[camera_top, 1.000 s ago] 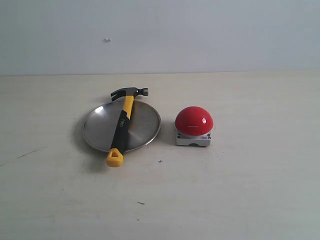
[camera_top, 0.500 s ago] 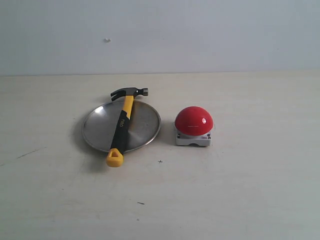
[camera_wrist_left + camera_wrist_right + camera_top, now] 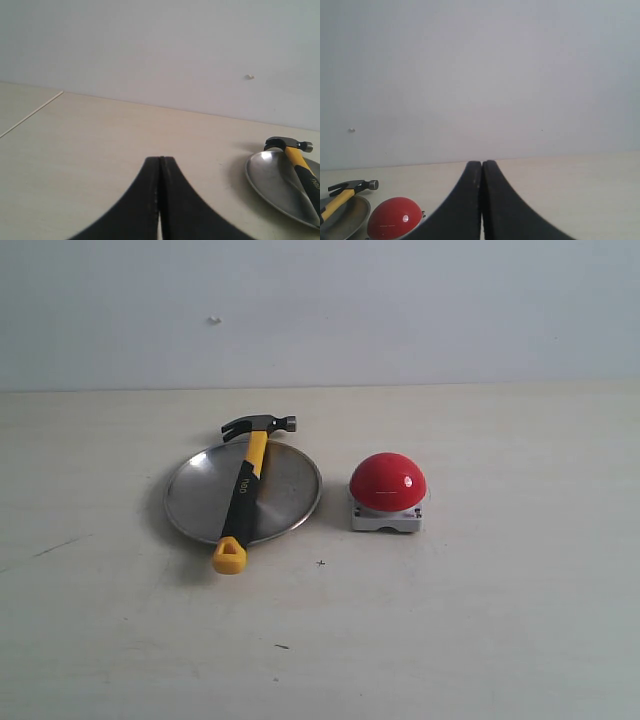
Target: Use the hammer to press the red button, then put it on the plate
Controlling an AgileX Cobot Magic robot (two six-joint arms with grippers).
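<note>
Nothing is shifting: yellow-and-black claw hammer [image 3: 243,490] lying across round dull-silver plate [image 3: 195,502], glossy red dome button [image 3: 388,480] sitting beside it. Left gripper [image 3: 160,160] and right gripper [image 3: 482,163] are staying pressed closed, empty; arms likely idling.

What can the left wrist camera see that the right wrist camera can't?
Only the left wrist view shows the left gripper, shut. Only the right wrist view shows the right gripper, also shut, and the red button. Both show the hammer lying on the plate, on the pale table.
</note>
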